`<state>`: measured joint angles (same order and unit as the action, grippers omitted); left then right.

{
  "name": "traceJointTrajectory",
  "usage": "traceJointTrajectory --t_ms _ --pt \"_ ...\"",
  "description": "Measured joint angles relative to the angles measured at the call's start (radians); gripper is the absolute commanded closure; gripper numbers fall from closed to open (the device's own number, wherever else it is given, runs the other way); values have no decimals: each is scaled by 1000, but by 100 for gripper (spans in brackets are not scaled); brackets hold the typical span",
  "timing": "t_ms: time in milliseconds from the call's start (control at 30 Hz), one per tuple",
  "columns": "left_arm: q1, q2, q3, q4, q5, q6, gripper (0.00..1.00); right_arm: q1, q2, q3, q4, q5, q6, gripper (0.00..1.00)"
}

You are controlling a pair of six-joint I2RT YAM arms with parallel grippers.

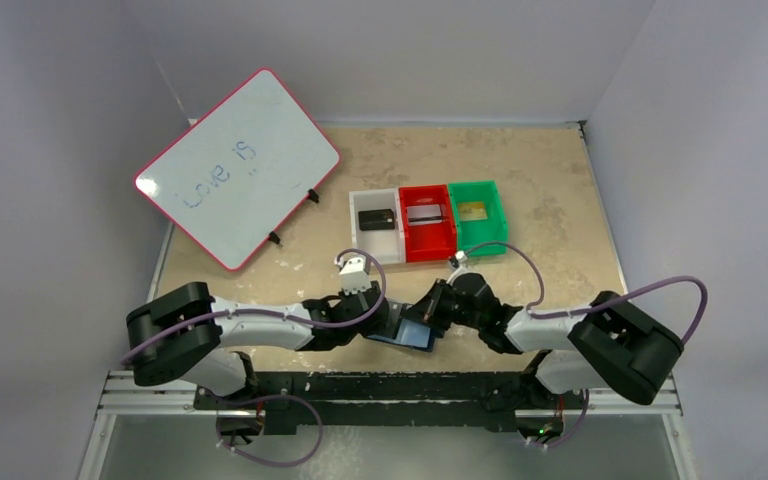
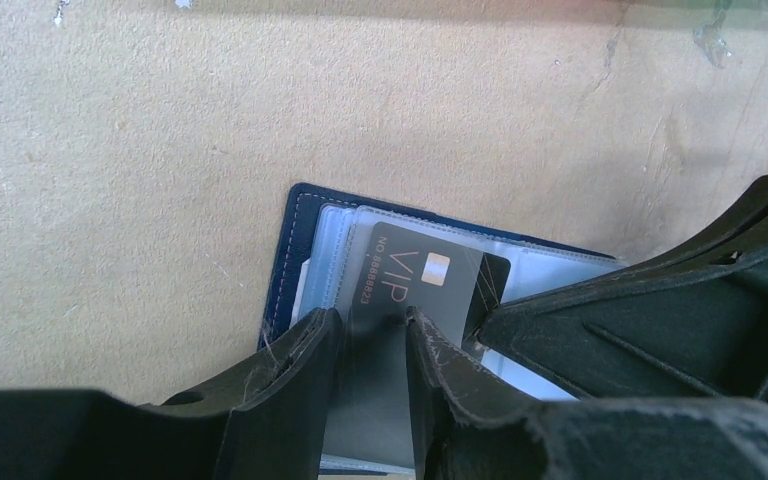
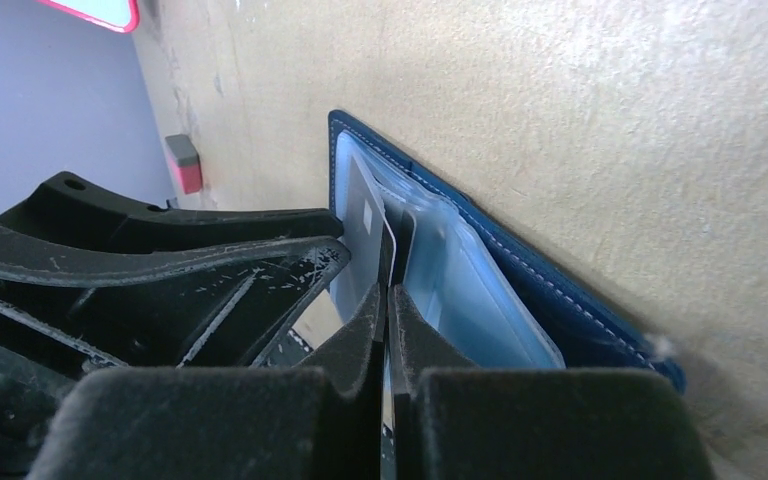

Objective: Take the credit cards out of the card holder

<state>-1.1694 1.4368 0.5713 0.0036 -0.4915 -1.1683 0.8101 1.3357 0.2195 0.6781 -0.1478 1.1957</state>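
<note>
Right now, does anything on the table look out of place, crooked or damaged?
One thing: the black VIP card sits crooked, partly out of its clear pocket in the open card holder. The right fingers are shut on its edge, so that fits pulling it out. The table shows pale scuffs. Nothing is spilled.

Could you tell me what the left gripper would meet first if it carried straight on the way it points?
Most likely the black card lying in the open card holder, directly ahead of the left gripper; depth is hard to judge.
</note>
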Motion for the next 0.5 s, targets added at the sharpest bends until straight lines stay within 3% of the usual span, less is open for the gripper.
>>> traceJointTrajectory --t_ms 500 --pt "0 3 3 2 1 1 68 -26 -56 -32 -45 5 4 100"
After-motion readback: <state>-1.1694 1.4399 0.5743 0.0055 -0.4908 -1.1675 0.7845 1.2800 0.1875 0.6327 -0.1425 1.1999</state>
